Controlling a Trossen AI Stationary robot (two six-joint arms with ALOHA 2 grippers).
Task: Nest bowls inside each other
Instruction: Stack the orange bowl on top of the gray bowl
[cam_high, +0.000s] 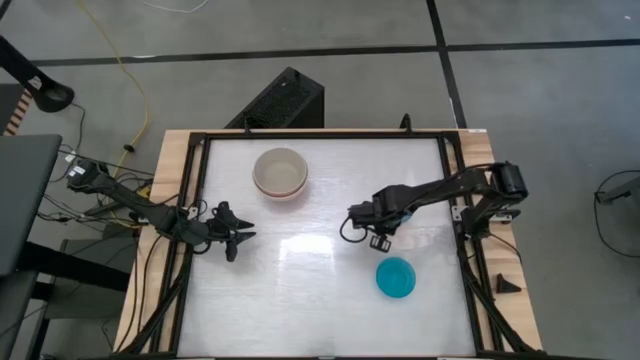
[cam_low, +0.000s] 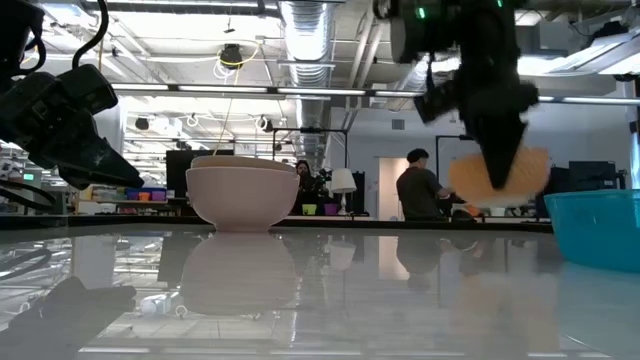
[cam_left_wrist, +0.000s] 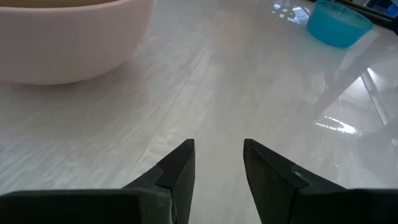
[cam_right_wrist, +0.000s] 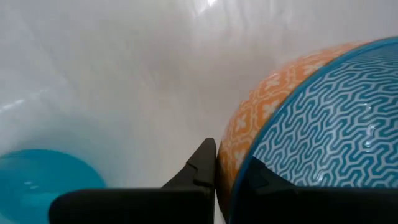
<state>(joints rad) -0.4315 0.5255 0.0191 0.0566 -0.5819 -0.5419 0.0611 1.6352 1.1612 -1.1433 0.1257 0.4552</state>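
Note:
A pale pink bowl (cam_high: 280, 172) (cam_low: 240, 195) (cam_left_wrist: 62, 37) rests base-down at the table's far middle, with a grey-beige bowl (cam_low: 235, 160) nested inside it. Base-down near the right front sits a teal-blue bowl (cam_high: 396, 277) (cam_low: 600, 230) (cam_right_wrist: 37, 177). My right gripper (cam_high: 380, 235) (cam_low: 505, 165) (cam_right_wrist: 221, 162) is shut on an orange bowl (cam_low: 500, 172) whose inside bears a blue pattern (cam_right_wrist: 323, 124); my own arm hides this bowl in the high view. At the table's left my left gripper (cam_high: 240, 238) (cam_left_wrist: 217, 152) waits open, nothing between its fingers. My right gripper pinches the orange bowl's rim (cam_right_wrist: 235, 155). One finger is on the orange outer wall and the other inside on the blue pattern. The fingers point down from above. In the low view the bowl hangs below them, tilted, and looks clear of the table.
The white tabletop has a black frame (cam_high: 455, 190) around it. Bare table lies between the stacked bowls and the teal-blue bowl. In the low view a person (cam_low: 415, 195) stands in the room beyond the table.

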